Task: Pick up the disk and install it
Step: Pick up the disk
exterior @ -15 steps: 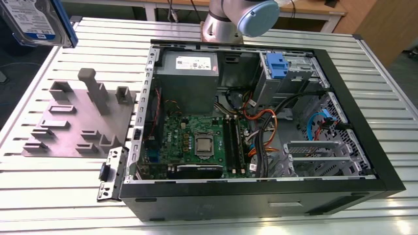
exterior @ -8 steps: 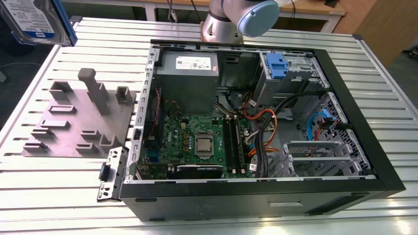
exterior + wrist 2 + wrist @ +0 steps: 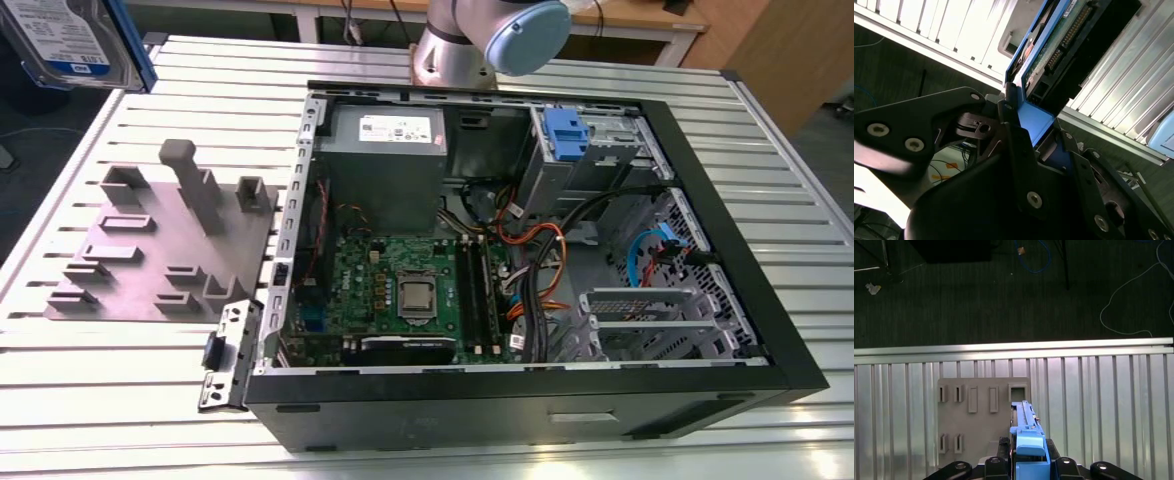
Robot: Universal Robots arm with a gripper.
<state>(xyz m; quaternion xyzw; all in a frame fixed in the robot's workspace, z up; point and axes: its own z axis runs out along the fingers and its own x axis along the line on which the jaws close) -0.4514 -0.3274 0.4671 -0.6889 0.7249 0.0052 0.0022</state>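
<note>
The disk (image 3: 60, 40), a silver drive with a white-and-blue label and blue rails, hangs in the air at the exterior view's upper left, above the table's corner. In the first wrist view I see it edge-on: its blue rail (image 3: 1026, 437) stands between my black fingers (image 3: 1000, 462). My gripper (image 3: 1029, 465) is shut on the disk. In the second wrist view the disk's green circuit-board underside (image 3: 1064, 45) and blue rail sit clamped in the gripper (image 3: 1046, 150).
An open computer case (image 3: 787, 330) lies on the slatted table, with a motherboard, a grey power-supply box (image 3: 387, 150) and a drive bay with a blue latch (image 3: 567, 135). A grey fixture plate (image 3: 160, 240) (image 3: 984, 415) lies beside the case. The arm's base (image 3: 461, 50) stands behind it.
</note>
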